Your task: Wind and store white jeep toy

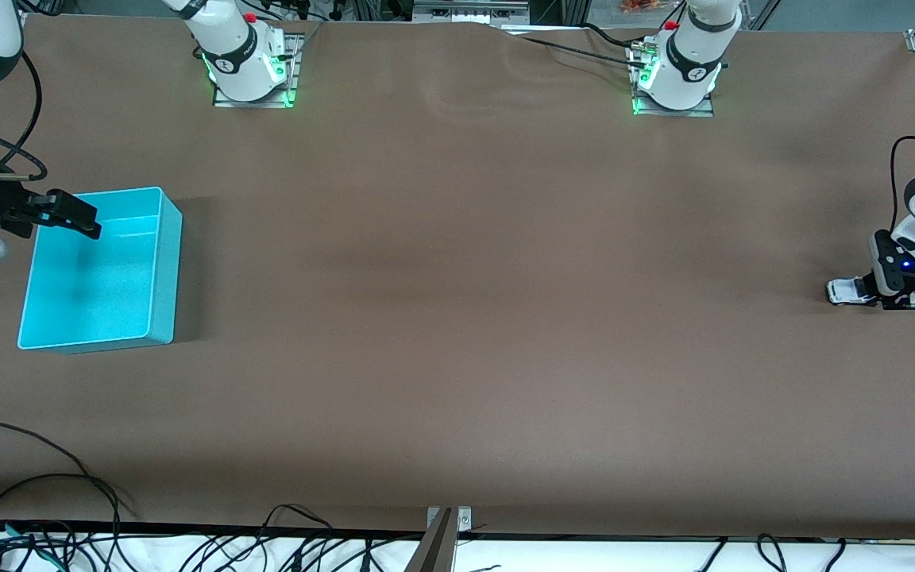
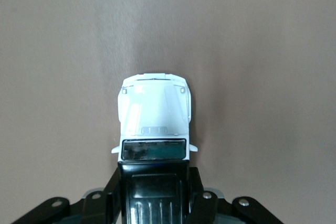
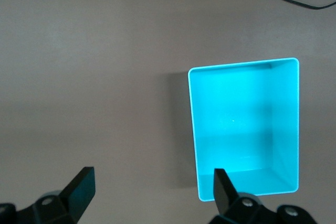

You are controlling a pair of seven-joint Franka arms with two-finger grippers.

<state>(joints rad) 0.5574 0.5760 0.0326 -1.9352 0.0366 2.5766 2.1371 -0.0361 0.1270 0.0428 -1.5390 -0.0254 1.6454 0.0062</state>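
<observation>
left gripper (image 2: 155, 192) pinching your white jeep toy (image 2: 154, 129) on the tabletop's edge, wheels down for winding | right gripper (image 3: 149, 182) wide over the empty turquoise bin (image 3: 286, 129), waiting

Brown table (image 1: 457, 334) (matte); black cables (image 1: 36, 508) along near edge

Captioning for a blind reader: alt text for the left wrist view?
The left gripper is shut on the black rear of the white jeep toy, whose white hood points away over the bare brown table.
</observation>
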